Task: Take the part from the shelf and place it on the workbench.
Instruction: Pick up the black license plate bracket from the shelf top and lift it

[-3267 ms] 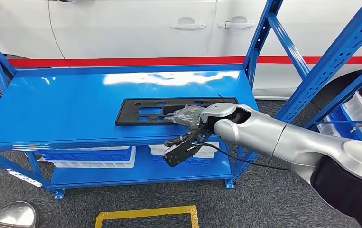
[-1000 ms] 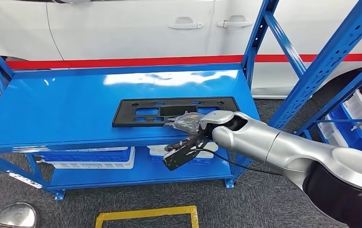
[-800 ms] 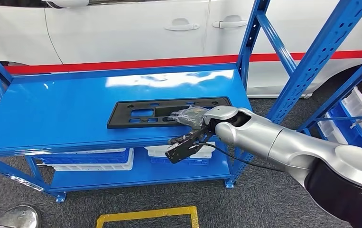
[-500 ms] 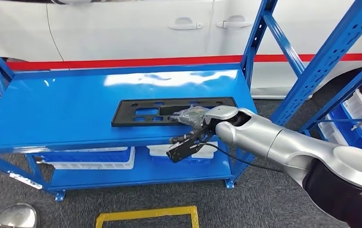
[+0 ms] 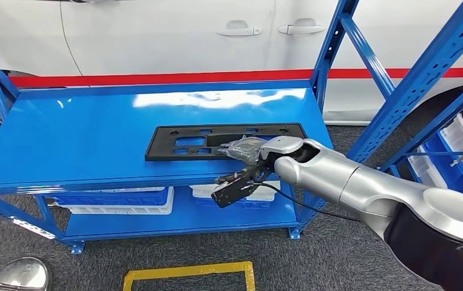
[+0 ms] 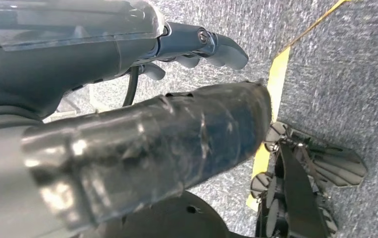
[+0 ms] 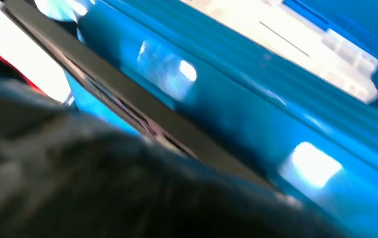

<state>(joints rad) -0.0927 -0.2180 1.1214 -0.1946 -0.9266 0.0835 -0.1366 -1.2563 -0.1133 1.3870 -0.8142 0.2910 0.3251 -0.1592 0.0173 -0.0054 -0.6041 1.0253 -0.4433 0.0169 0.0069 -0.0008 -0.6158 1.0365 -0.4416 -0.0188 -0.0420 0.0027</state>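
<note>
The part [image 5: 192,140] is a flat black rectangular frame with cut-outs, lying on the blue shelf top [image 5: 83,133], right of middle. My right hand [image 5: 244,147], wrapped in clear film, rests on the part's near right edge; its thumb is hidden, so a grip cannot be confirmed. In the right wrist view the part [image 7: 127,104] runs as a dark bar across the blue surface, with the hand [image 7: 78,188] a dark blur in front. My left hand [image 6: 191,44] hangs over the carpet, fingers loose, holding nothing.
A white car with a red stripe [image 5: 156,36] stands behind the shelf. Blue uprights [image 5: 411,79] rise at the right, with white and blue bins [image 5: 453,151] beyond. Bins [image 5: 119,200] sit on the lower shelf. Yellow tape [image 5: 186,274] marks the grey carpet.
The view has swayed slightly from frame to frame. My right hand stays on the part's near right edge, and the part lies in the same place on the shelf.
</note>
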